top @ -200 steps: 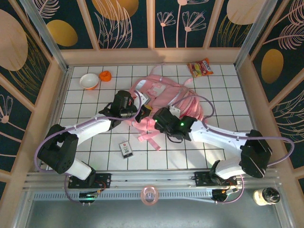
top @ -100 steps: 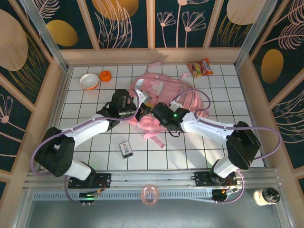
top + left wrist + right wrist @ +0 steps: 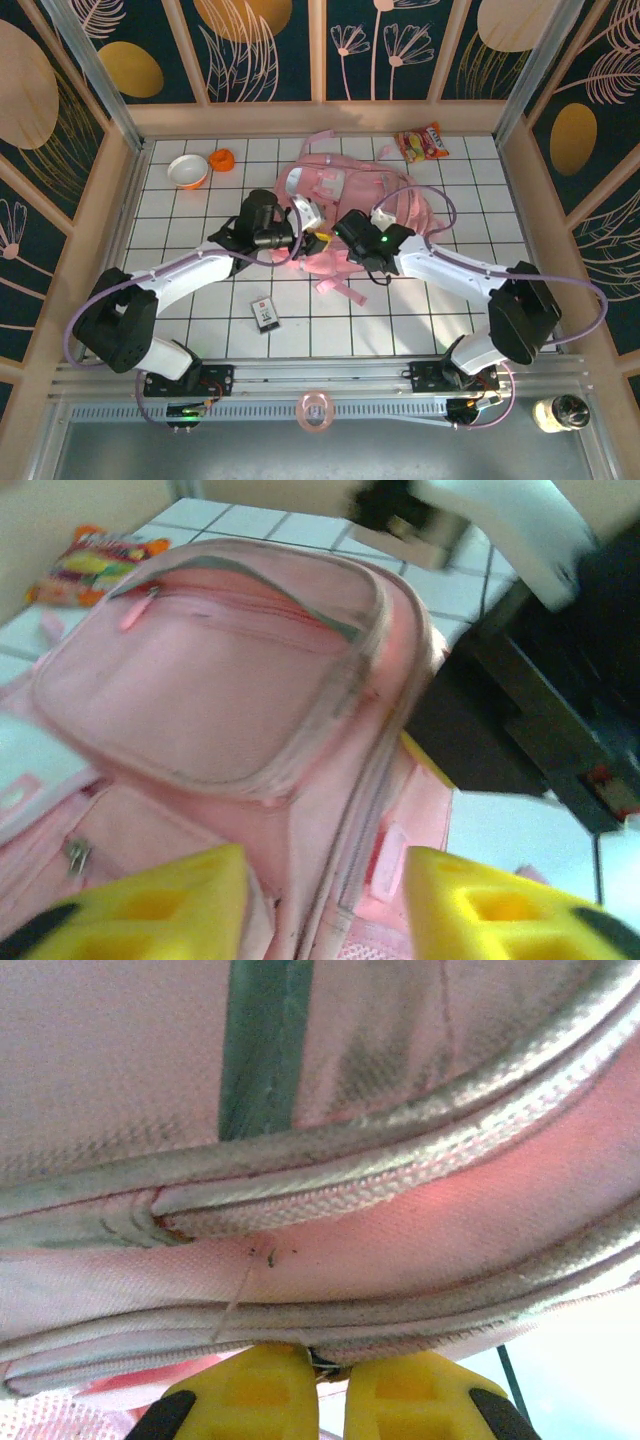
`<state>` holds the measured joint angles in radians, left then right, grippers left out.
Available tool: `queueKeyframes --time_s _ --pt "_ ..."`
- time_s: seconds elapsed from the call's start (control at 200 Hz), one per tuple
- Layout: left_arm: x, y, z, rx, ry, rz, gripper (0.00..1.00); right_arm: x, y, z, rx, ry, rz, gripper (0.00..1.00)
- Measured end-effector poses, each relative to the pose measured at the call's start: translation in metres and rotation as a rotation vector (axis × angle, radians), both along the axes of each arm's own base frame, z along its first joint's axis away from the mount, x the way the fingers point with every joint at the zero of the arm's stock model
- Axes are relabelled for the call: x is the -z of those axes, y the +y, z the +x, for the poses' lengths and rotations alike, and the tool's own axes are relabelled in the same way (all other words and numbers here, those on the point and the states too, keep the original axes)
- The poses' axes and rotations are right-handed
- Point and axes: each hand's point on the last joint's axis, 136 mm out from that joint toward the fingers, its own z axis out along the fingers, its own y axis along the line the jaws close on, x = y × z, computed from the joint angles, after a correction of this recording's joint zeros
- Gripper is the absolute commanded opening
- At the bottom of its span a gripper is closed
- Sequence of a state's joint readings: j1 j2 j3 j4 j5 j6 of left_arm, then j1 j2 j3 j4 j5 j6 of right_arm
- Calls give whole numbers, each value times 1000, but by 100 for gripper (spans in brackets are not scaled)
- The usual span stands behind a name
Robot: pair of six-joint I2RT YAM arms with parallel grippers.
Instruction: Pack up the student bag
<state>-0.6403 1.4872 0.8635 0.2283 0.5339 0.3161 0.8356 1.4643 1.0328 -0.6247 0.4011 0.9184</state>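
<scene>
Your rig's two arms, the left arm (image 3: 190, 270) and the right arm (image 3: 450, 268), are white shells with black joints, each trailing a lilac cable (image 3: 603, 300). You've got chunky yellow fingertips (image 3: 150, 910) with black backing, plus a green light (image 3: 381, 239) on the right wrist.

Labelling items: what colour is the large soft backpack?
Pale pink; the soft backpack shows best from the left wrist.

Student bag (image 3: 350, 195): pale pink, crumpled at mid-table, straps trailing toward the near side.
Left gripper (image 3: 300, 232): at the bag's left side.
Right gripper (image 3: 333, 240): at the bag's near edge, just beside the left one.
White bowl (image 3: 188, 171): far-left tiles.
Orange object (image 3: 222, 160): just beside the bowl.
Snack packet (image 3: 422, 142): far edge, apart from the bag.
Small dark box (image 3: 265, 314): near tiles, between the arms.
Tape roll (image 3: 315, 410): front rail, centre.
Jar (image 3: 560, 412): near-right corner.
</scene>
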Motion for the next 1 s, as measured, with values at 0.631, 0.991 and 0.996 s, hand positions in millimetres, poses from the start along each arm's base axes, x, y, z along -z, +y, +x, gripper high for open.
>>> queueKeyframes --time_s 0.631,0.991,0.996 --pt "80 -15 39 -22 -224 265 0 1 -3 9 -135 -23 153 0" --pt "50 -9 23 -38 -120 171 0 -5 -3 17 -175 -56 165 30" --pt "50 -9 23 -38 -118 170 0 -5 -3 17 -177 -56 164 30"
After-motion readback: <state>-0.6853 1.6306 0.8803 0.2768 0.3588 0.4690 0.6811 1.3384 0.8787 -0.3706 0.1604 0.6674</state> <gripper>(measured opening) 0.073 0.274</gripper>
